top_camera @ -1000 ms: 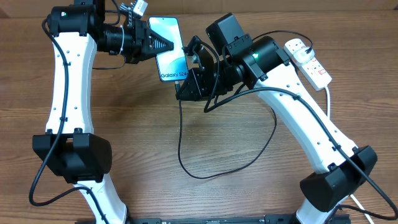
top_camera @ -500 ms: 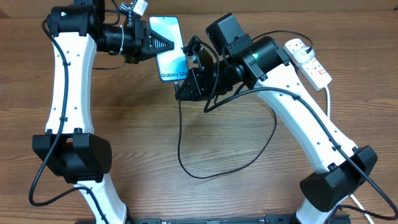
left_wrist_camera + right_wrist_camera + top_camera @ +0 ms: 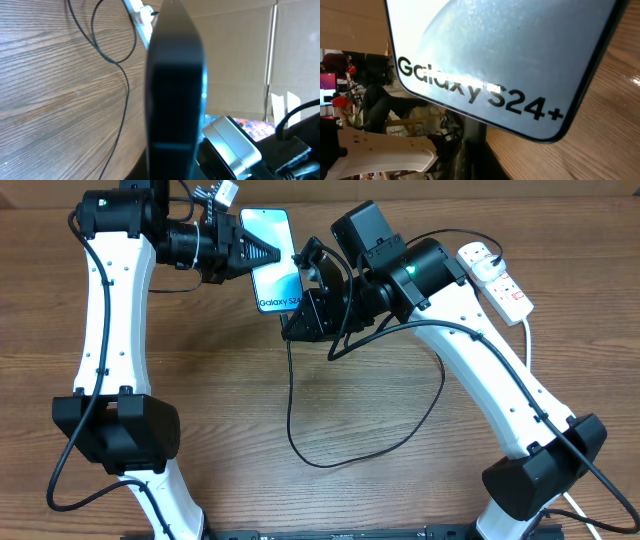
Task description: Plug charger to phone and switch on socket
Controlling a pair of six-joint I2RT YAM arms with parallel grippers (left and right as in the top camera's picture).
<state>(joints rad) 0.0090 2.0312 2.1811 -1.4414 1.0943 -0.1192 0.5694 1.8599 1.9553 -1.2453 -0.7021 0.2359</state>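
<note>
A slim black-edged smartphone with a light blue screen (image 3: 272, 230) is held face up in the air above the far middle of the brown wood-grain table (image 3: 220, 400); the right wrist view shows its lower end up close (image 3: 495, 50), with "Galaxy S24+" printed in black. The left gripper (image 3: 272, 253) reaches in from the left, its black tapered fingers pressed together over the phone's left side; they hold the phone up. In the left wrist view a dark blurred slab fills the centre. The right gripper (image 3: 298, 322) sits at the phone's near end, touching or just beside it, and its fingers are closed too. The long thin black charger cable (image 3: 289, 400) comes out from under it, but the connector tip is hidden, so a grip on it cannot be confirmed. The cable drops straight toward the near edge, curls into a wide loop and climbs back up behind the right arm, where its far end is lost from sight. The white elongated power strip with small red switches (image 3: 495, 275) lies at the far right, well apart from the phone; the left wrist camera catches it too (image 3: 140, 15), beyond a curve of the cable (image 3: 125, 85).
</note>
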